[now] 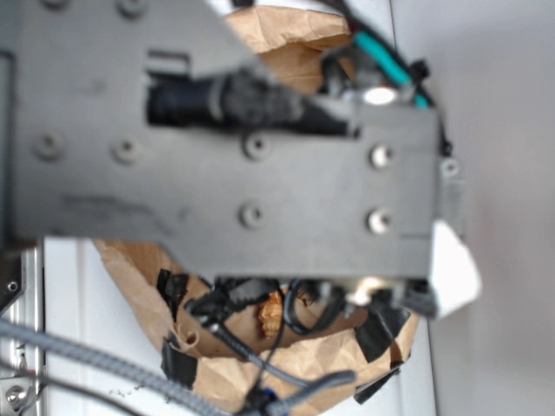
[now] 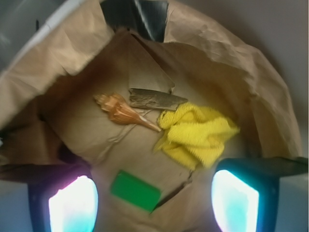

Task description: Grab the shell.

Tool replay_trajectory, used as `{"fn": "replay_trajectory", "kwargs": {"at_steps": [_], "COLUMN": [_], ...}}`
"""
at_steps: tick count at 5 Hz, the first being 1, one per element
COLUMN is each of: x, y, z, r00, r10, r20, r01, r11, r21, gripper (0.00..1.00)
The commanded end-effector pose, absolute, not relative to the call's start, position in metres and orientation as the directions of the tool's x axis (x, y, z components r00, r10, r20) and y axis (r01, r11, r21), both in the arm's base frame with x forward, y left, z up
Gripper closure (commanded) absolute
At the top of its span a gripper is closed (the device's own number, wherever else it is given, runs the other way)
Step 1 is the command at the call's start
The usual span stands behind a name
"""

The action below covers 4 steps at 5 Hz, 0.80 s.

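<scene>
The shell (image 2: 123, 111), orange-brown and ribbed with a thin point aimed right, lies on the floor of a brown paper bag (image 2: 227, 63) in the wrist view. In the exterior view a small part of the shell (image 1: 270, 314) shows below the arm. My gripper (image 2: 153, 205) is open above the bag, its two glowing pads (image 2: 72, 208) at the bottom corners. Nothing is between them. The shell lies ahead of the jaws, left of centre.
A flat dark-brown wood piece (image 2: 155, 99) lies just beyond the shell. A yellow cloth (image 2: 198, 135) sits to its right, and a green block (image 2: 135, 190) lies near the jaws. The bag's crumpled walls rise all round. The arm body (image 1: 234, 165) blocks most of the exterior view.
</scene>
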<state>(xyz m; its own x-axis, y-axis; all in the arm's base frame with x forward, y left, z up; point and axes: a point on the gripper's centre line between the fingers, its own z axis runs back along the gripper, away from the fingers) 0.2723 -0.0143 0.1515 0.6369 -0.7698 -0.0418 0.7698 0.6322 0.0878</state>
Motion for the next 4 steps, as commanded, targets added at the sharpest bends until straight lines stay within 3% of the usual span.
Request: {"fn": "replay_trajectory", "kwargs": {"at_steps": [1, 3, 4], "x": [0.267, 0.28, 0.272], "y": [-0.015, -0.047, -0.066], "z": [0.12, 0.083, 0.076], "r00": [0.352, 0.158, 0.067], "r10": [-0.936, -0.987, -0.998], "r20": [-0.02, -0.027, -0.015], "r01": [0.913, 0.973, 0.986], "r11": [0.339, 0.151, 0.064], "r21": [0.226, 0.174, 0.152], "gripper": [0.0, 0.0, 0.0]}}
